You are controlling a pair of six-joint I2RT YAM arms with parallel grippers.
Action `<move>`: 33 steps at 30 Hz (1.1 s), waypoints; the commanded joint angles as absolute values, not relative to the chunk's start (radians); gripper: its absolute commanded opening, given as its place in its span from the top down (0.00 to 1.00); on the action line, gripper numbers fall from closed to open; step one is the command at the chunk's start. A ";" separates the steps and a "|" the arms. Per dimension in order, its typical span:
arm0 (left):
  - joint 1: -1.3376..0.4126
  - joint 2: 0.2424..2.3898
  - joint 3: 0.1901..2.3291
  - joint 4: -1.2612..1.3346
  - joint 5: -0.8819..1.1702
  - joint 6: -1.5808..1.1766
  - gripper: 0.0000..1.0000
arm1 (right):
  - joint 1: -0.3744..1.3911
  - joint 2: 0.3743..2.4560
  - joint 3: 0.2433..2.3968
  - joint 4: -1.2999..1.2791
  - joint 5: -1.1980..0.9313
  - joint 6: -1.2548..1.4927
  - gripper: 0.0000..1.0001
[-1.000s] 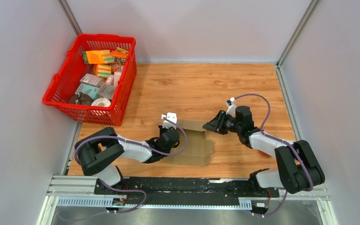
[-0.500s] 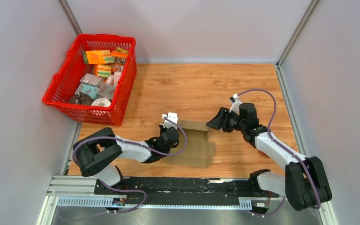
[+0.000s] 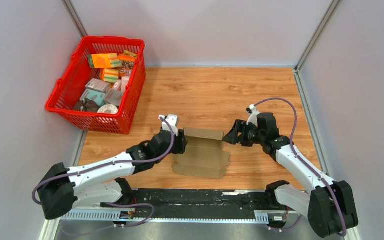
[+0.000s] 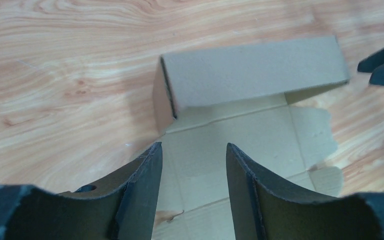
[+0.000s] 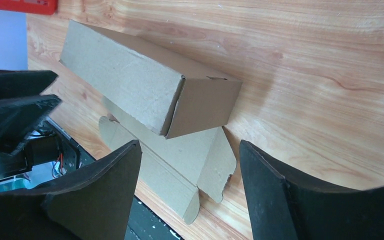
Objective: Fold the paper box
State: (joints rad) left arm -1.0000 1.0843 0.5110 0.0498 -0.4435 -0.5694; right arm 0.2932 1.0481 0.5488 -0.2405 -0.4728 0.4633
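While the pale wooden table (image 3: 205, 90) bears the plain brown cardboard paper box (image 3: 202, 150), half folded with its far panel raised, both arms stretch low toward it. The left gripper (image 4: 194, 150) is at its left end and the right gripper (image 5: 190, 145) at its right end, each spread wide and empty.

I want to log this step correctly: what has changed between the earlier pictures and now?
The left gripper opened and let go of the paper box at its left end; its arm stretched out. The right gripper opened wider beside the right end. The paper box and red basket stayed put.
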 commanded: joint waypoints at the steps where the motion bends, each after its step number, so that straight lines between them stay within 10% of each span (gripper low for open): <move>1: -0.853 1.011 0.658 -0.279 -0.217 -0.660 0.43 | 0.293 1.090 0.586 -0.180 -0.523 0.480 0.28; 21: -0.592 1.247 0.730 -0.031 0.201 -0.670 0.45 | 0.293 1.226 0.568 0.038 -0.597 0.569 0.41; 33: -0.592 1.290 0.687 -0.041 0.155 -0.670 0.63 | 0.282 1.264 0.532 0.084 -0.594 0.560 0.57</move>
